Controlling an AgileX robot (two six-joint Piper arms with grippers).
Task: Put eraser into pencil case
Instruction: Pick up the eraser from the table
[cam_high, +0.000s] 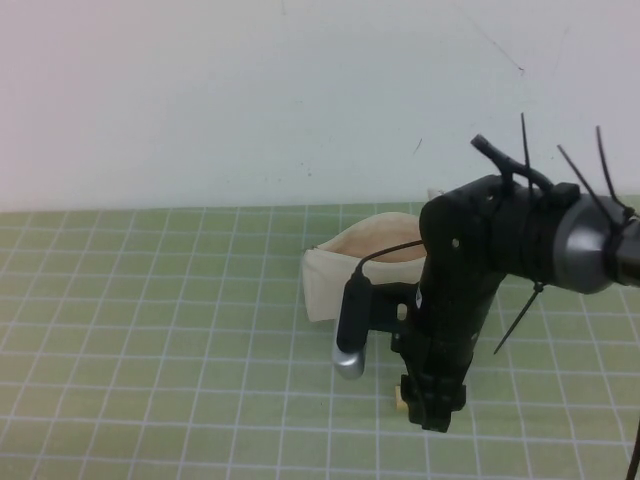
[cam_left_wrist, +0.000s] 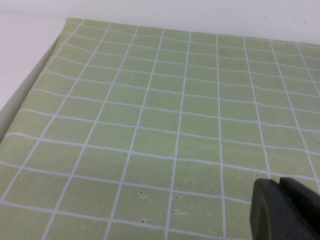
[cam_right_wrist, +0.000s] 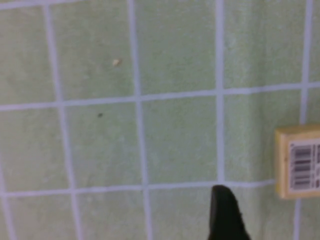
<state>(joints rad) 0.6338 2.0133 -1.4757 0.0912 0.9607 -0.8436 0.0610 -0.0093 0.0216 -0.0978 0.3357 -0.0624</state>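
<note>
The right gripper (cam_high: 432, 410) is seen low over the green grid mat (cam_high: 150, 330), pointing down, in front of the pencil case (cam_high: 345, 265). How wide its pincer stands cannot be told: only 1 dark fingertip (cam_right_wrist: 225, 215) is seen in the right wrist view, and nothing is seen held in it.

The eraser (cam_right_wrist: 298, 161) is seen lying flat on the mat, with its white barcode label facing up. It is close beside that dark fingertip but apart from it. In the high view a small tan bit of the eraser (cam_high: 400, 398) peeks out just beside the gripper's tip.

The pencil case is seen lying on the mat behind the right arm. Its top is open and the beige lining is shown. Part of it is hidden by the arm.

The left gripper (cam_left_wrist: 287, 210) is seen only as a dark corner in its own wrist view, over bare mat. Its pincer cannot be judged.
</note>
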